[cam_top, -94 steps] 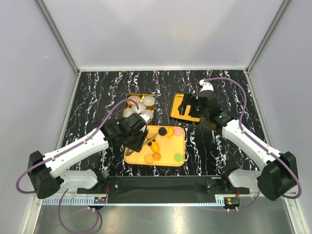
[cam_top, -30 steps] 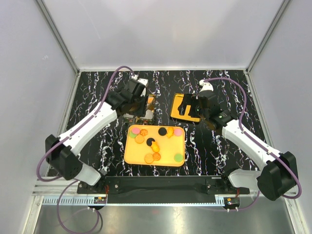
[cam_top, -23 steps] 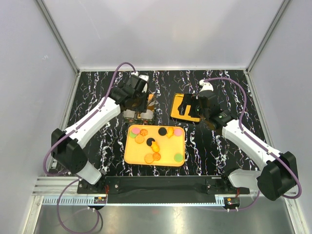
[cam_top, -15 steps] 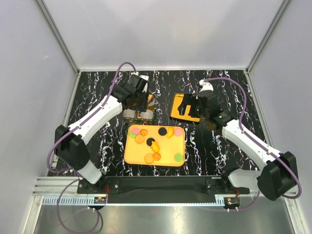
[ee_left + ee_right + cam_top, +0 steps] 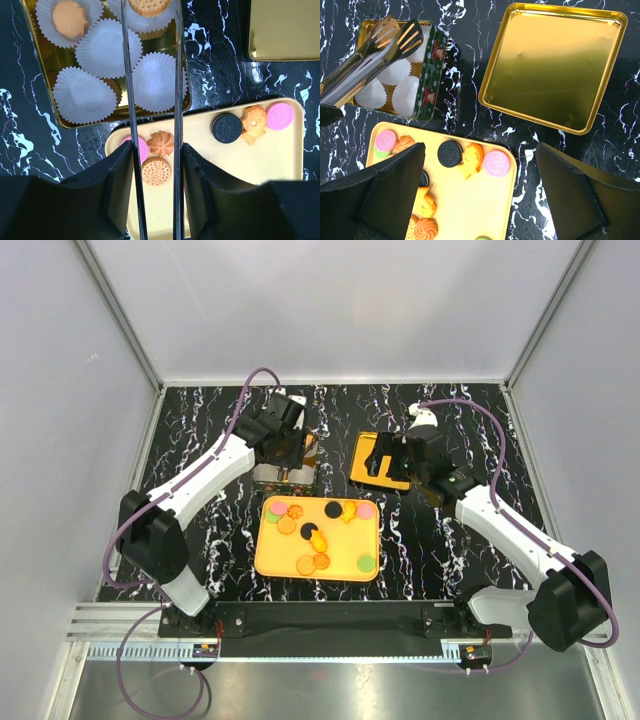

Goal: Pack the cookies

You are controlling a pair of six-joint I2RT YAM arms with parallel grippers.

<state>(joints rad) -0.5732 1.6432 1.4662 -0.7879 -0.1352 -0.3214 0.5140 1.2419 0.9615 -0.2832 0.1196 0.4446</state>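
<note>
left tool (image 5: 156, 152) clamped on tongs (image 5: 178, 75), tongs pinching one cookie (image 5: 149, 6) over paper cups (image 5: 102, 47) in tin (image 5: 47, 67), remaining cookies (image 5: 450, 153) on yellow tray (image 5: 480, 210), right tool (image 5: 385, 462) wide above gold lid (image 5: 555, 65), marble bench (image 5: 470, 30)

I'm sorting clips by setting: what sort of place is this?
Probably a robot lab test cell, not a kitchen: bare white walls on metal framing enclose a marbled table, a left arm and right arm are bolted at its near edge, and cookies lie staged on a yellow tray.
</note>
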